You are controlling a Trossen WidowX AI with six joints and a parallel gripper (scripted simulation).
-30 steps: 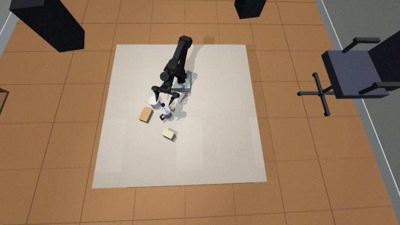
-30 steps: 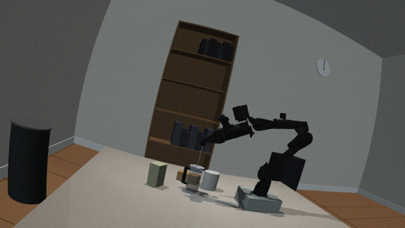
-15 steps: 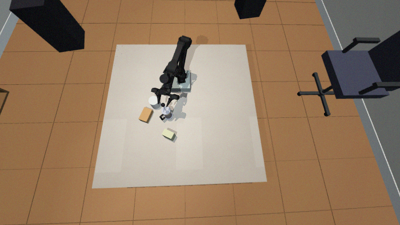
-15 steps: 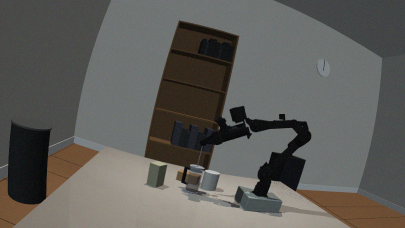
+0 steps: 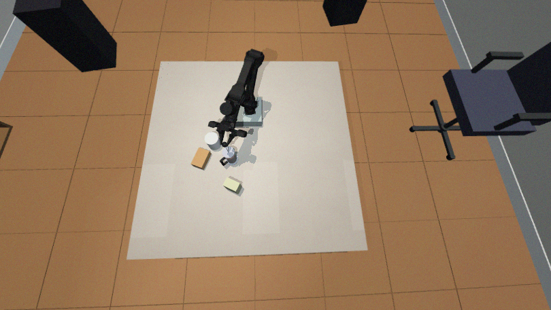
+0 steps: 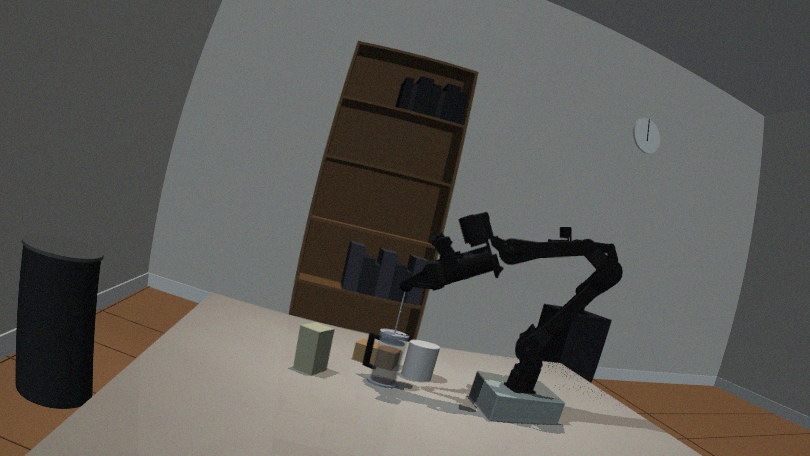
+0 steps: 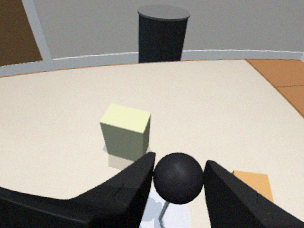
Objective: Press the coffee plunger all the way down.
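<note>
The glass coffee press [image 5: 230, 157] [image 6: 386, 362] stands upright on the pale table top, its black handle [image 6: 369, 351] on the side away from the arm's base. Its thin plunger rod [image 6: 400, 312] stands far up out of the lid [image 6: 393, 334]. The round black plunger knob [image 7: 178, 178] is at the rod's top. My gripper [image 5: 224, 143] [image 6: 405, 286] [image 7: 179, 163] is shut on the knob, one finger on each side of it, high above the lid. In the wrist view the fingers and the knob hide part of the lid.
A white cylinder [image 5: 212, 140] [image 6: 420, 360] stands close beside the press on the arm's side. An orange block [image 5: 201, 158] [image 7: 254, 185] lies near the press. A pale green block [image 5: 232, 184] [image 6: 313, 348] [image 7: 126, 131] stands beyond it. The arm's grey base [image 6: 524, 405] is farther back.
</note>
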